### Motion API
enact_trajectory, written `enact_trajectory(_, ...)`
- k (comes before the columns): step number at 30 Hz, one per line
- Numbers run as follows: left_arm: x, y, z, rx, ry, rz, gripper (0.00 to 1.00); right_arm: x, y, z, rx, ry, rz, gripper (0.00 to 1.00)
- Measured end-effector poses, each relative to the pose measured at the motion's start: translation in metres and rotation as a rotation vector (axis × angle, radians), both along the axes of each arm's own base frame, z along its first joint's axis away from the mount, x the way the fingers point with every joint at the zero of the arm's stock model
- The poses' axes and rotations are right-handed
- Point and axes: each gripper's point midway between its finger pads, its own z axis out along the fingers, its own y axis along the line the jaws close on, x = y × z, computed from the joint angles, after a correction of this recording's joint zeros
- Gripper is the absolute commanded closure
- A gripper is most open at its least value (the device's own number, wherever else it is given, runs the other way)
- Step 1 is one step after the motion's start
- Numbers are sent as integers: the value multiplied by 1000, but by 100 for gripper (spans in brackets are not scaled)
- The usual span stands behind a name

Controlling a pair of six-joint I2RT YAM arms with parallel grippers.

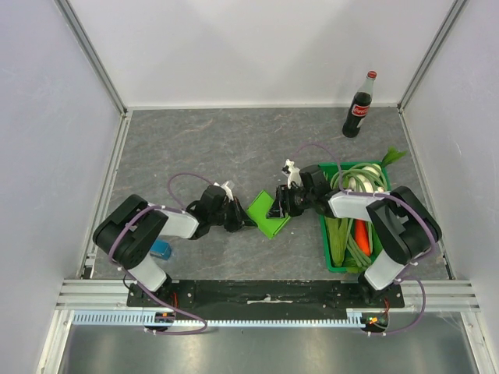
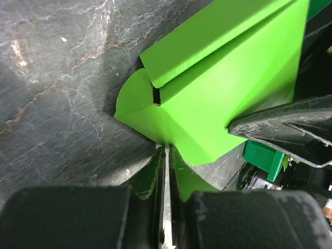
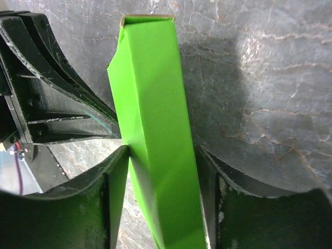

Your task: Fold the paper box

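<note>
The paper box [image 1: 263, 216] is a lime-green creased card piece lying mid-table between both arms. My left gripper [image 1: 243, 222] comes at it from the left. In the left wrist view its jaws [image 2: 167, 150] are pressed together on a thin bottom edge of the paper box [image 2: 218, 88]. My right gripper [image 1: 279, 204] reaches in from the right. In the right wrist view it [image 3: 163, 155] straddles a folded-up band of the paper box [image 3: 153, 104], with a finger touching each side. The black left gripper [image 3: 46, 104] shows just beyond.
A dark-green crate [image 1: 325, 238] of vegetables sits right of the box, close behind the right arm. A cola bottle [image 1: 359, 105] stands at the back right. A small blue block [image 1: 161, 249] lies by the left arm's base. White walls enclose the grey table.
</note>
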Motion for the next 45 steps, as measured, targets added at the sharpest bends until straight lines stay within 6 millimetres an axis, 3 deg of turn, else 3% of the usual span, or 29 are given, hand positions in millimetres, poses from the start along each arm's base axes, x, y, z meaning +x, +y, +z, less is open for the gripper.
enact_trajectory(13, -3, 7, 6, -4, -57, 28, 81, -19, 9, -1, 181, 186, -88, 64)
enact_trajectory(23, -2, 5, 25, -49, -116, 24, 82, -33, 16, 14, 412, 403, -268, 65)
enact_trajectory(32, 2, 3, 68, -126, -225, 29, 82, -29, 21, 50, 633, 506, -352, 65)
enact_trajectory(38, 3, 4, 78, -137, -251, 43, 81, -28, 32, 45, 698, 671, -448, 65)
enact_trajectory(45, 10, 7, 83, -126, -281, 87, 82, -22, 43, 49, 744, 665, -519, 66)
